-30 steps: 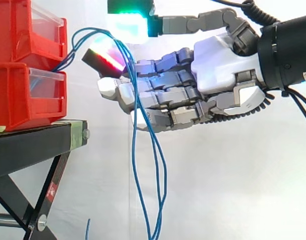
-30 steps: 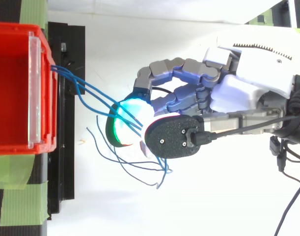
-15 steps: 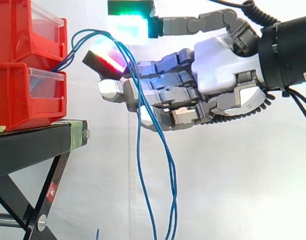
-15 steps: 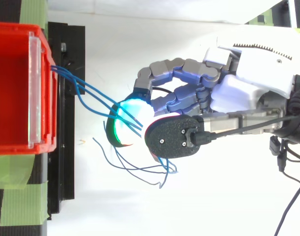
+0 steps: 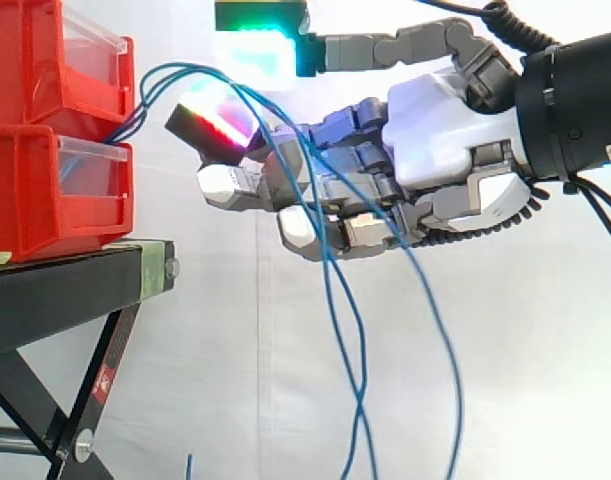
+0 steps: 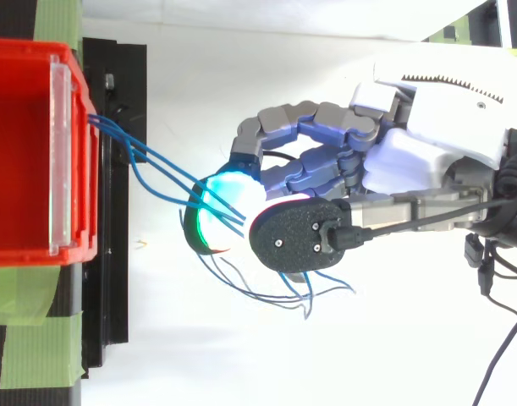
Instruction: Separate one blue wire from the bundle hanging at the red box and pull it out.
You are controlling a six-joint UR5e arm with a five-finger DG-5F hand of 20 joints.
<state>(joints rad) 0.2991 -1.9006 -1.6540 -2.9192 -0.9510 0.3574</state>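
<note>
Right, over on the left the red bins (image 5: 45,200) sit stacked on the black stand (image 5: 65,295). The blue wires (image 5: 185,68) come out of the gap at the front of the lower bin. They arch up and rightward, then spill down well below the stand's top.

Moving right, the hand (image 5: 435,135) has its fingers half curled around that bundle. The strands are hooked over the red-glowing fingertip (image 5: 213,120), with the thumb's green pad (image 5: 257,50) poised just above. I can't tell whether one single strand is pinched apart from the rest.

These wires look light, thin and springy. They'll bend and slide easily, and they tangle with their neighbours. My guess is the best hold is on one strand near the top of the arch, where they fan apart, not low down where they cross.

Against a second ago, the hand sits in much the same spot. The lower fingers have curled in tighter, though. The hanging strands have swung right, and one now sweeps far out under the palm.
</note>
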